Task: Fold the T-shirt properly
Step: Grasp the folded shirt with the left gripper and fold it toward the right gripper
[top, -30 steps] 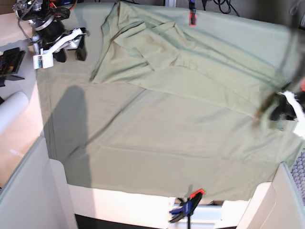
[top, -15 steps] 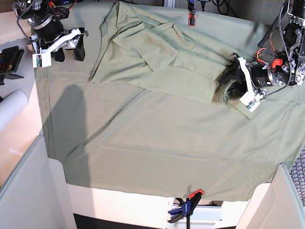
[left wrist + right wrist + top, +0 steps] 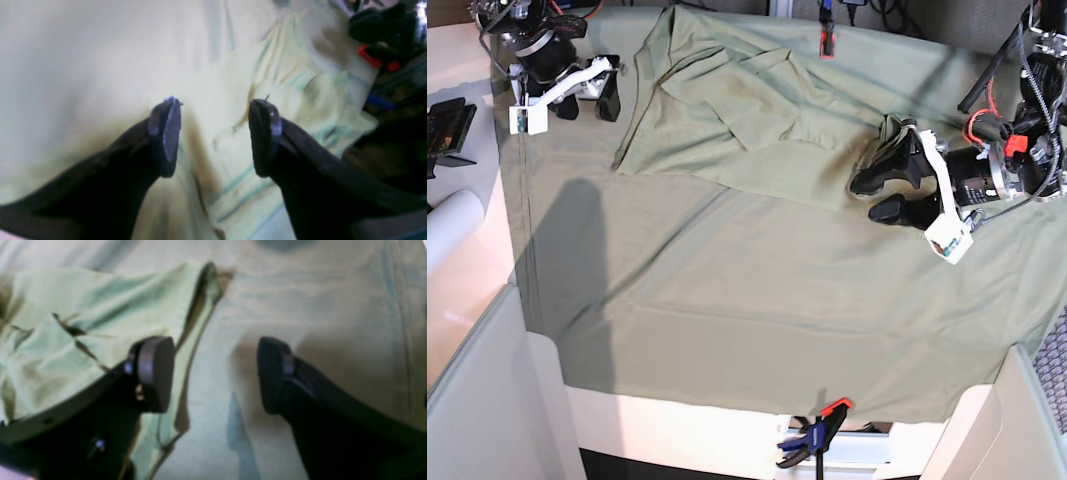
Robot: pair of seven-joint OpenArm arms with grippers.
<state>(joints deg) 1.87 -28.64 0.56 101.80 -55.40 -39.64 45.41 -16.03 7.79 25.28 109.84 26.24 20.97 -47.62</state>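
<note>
So, biggest first: the cloth (image 3: 757,310) covered most of the table, hem running down its left side in the base view, front edge ending short of the table's near side. A clamp (image 3: 812,435) gripped that front edge, a second clamp (image 3: 827,40) the back edge.

The shirt (image 3: 737,110) lay on the cloth's back half, crumpled and partly folded over itself, stretching from the back-left area diagonally toward the right. Its lower-left corner sat flat on the cloth; its right end reached the left gripper (image 3: 872,198).

Left gripper sat low over the shirt's right end, jaws apart. In the left wrist view the left gripper (image 3: 215,133) had clear space between the fingers (image 3: 166,133), shirt fabric (image 3: 300,100) lying beneath them, nothing pinched. Picture was blurred, so contact with the fabric couldn't be told.

Right gripper (image 3: 592,100) was at the back-left corner, just beside the shirt's left edge, jaws apart. Right wrist view: right gripper (image 3: 215,373) spread wide and holding nothing, one finger (image 3: 153,373) over the shirt edge (image 3: 100,323), the other over bare cloth (image 3: 333,306).
</note>
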